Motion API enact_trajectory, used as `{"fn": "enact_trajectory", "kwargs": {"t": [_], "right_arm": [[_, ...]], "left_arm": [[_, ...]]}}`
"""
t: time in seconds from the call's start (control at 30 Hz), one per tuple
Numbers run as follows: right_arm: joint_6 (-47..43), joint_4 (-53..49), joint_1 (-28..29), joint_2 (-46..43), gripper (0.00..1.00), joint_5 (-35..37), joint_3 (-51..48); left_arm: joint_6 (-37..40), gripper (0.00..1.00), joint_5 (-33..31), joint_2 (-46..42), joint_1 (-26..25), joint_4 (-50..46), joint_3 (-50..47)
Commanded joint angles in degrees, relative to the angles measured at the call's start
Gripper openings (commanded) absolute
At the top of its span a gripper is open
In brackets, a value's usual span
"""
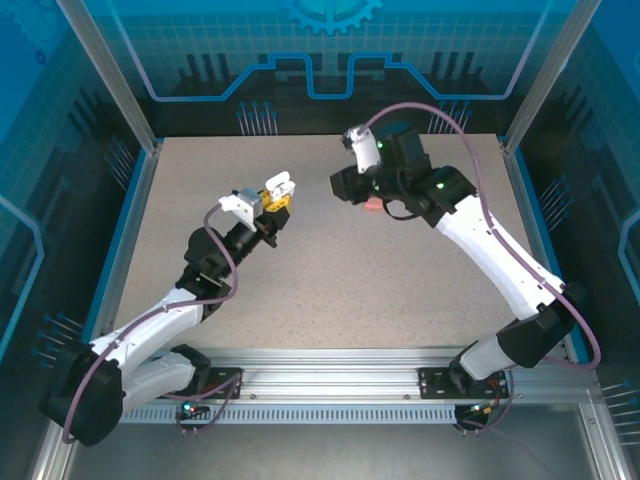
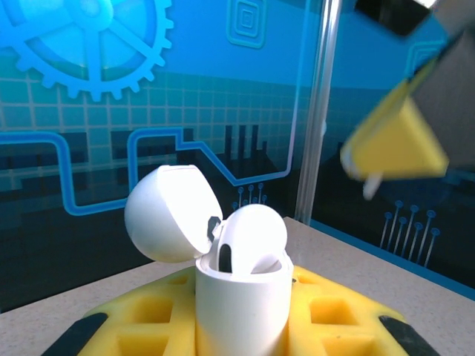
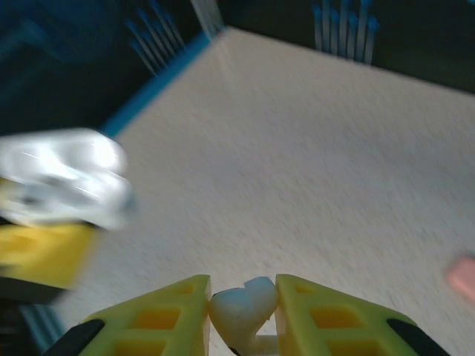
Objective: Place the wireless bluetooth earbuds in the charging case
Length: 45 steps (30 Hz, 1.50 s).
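The right gripper [image 3: 243, 297], pinching 1 white earbud [image 3: 239, 311], sits near the open case [image 2: 241, 297], which lies to its left, clamped upright and mouth-up by the left gripper [image 2: 241, 319].

A robot lab test cell: aluminium posts [image 1: 110, 75] and blue panels [image 1: 330, 50] printed with gears and circuits enclose a speckled tabletop [image 1: 330, 280].

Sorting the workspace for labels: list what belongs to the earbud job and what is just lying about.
Job: open white case held by left gripper; white earbud pinched by right gripper.
Lying about: pink piece on the table, too blurred to identify.
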Motion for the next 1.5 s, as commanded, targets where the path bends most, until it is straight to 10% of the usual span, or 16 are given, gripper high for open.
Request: {"fn": "enact_trajectory", "kwargs": {"t": [0.0,0.63,1.47], "right_arm": [[1.4,5.4,-0.8,-0.7,0.28,-11.7,3.0],[10.5,32.7,-4.9,3.6,0.27,-41.8,-4.9],[3.6,21.4,-6.4,5.8,0.27,-43.6,-4.2]], "left_arm": [[-2.0,0.00,4.3,0.8,0.4,4.4,3.2],[-3.3,0.00,11.3,1.4,-0.2,4.7,5.7],[-4.3,0.00,14.2,3.3,-0.2,3.7,7.6]]}}
